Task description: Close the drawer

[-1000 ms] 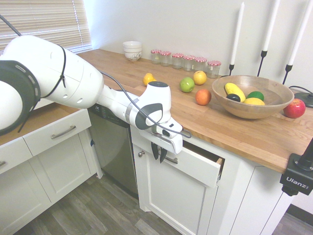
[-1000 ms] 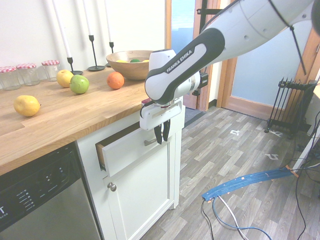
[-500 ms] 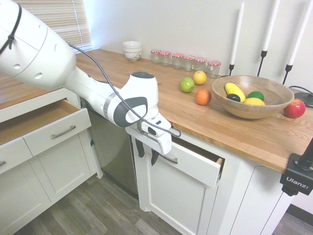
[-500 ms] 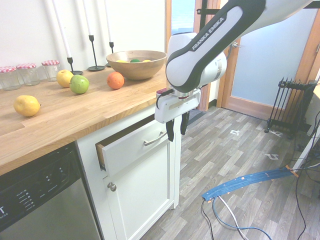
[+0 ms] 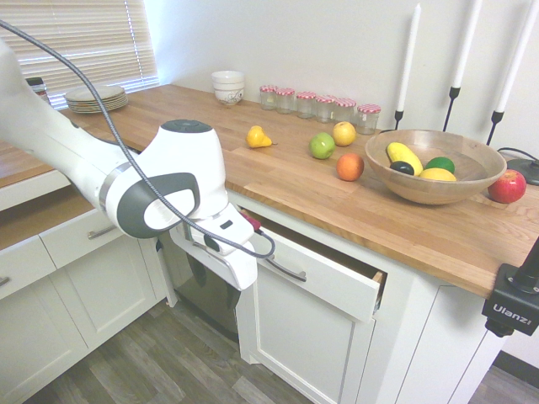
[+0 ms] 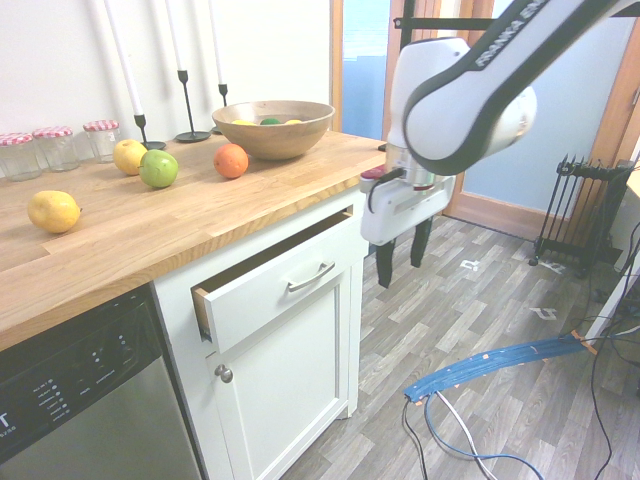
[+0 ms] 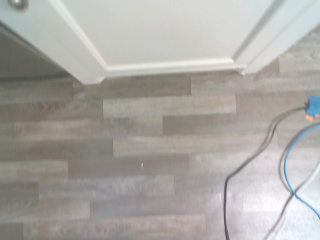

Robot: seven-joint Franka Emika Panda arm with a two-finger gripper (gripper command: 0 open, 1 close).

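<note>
The drawer (image 5: 72, 244) is at the left in the first exterior view. It has a white front and a slim metal handle (image 5: 99, 231), and stands pulled out with a strip of its light-brown wooden inside (image 5: 34, 210) showing. My arm covers its right end. My gripper (image 6: 403, 255) hangs open over the floor with nothing between its fingers. It is in front of the smaller drawer's cabinet, to the right of the drawer and apart from it. The second exterior view does not show the drawer.
A smaller white drawer (image 5: 324, 282) under the butcher-block counter (image 5: 278, 181) also stands part open. A wooden fruit bowl (image 5: 434, 172), loose fruit, jars and candlesticks sit on the counter. The wrist view shows grey plank floor (image 7: 150, 175), a cabinet door's base and cables.
My gripper went from shut at the smaller drawer's handle to open. It swung away from it, out over the floor, and that drawer stayed part open.
</note>
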